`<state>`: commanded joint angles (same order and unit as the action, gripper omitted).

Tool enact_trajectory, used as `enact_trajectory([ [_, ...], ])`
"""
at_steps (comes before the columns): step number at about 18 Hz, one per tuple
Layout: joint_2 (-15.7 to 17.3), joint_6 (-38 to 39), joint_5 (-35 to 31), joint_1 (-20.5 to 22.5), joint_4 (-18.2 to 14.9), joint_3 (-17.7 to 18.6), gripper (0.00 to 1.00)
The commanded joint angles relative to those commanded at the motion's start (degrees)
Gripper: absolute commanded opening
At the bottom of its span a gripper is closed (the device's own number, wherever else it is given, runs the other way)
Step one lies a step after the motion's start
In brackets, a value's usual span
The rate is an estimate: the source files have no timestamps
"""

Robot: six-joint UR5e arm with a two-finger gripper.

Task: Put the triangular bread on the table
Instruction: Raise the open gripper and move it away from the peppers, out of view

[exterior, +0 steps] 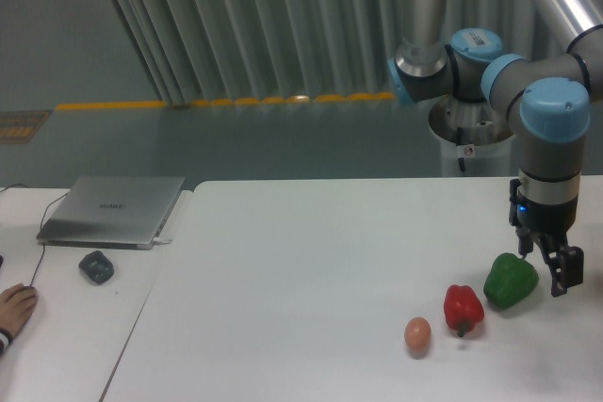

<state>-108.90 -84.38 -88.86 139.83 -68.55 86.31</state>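
- Black claw [545, 268] is hanging well up at about three o'clock over the table [311, 261], at the end of the grey arm with blue caps; one finger is showing at its right, the other is showing at its left, so the fingers are looking spread, though I cannot tell whether anything is sitting between them.
- Triangular bread is not showing anywhere I am looking: not on the white top, not clearly in the claw. If it is there at all, it is being hidden behind the pepper or the fingers, so I cannot tell which way its point or long axis is facing.
- Green pepper is sitting well below the claw, at its eight o'clock, not touching it; I am guessing the arm is working over this cluster because the food items are gathered here.
- Red pepper [463, 309] is lying just beside the green one, at its eight o'clock, and a small tan egg [417, 334] is resting a little further the same way.
- Far off at nine o'clock, a laptop [113, 210] and mouse [96, 266] are sitting on a separate desk [66, 327], with a hand [16, 308] resting at its edge.
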Motion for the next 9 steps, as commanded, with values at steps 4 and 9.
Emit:
enact_trajectory([
  [4,0.09,-0.44,0.0,0.17,-0.17,-0.09,1.0],
  [9,0.0,-0.44,-2.36,0.7,0.26,0.18,1.0],
])
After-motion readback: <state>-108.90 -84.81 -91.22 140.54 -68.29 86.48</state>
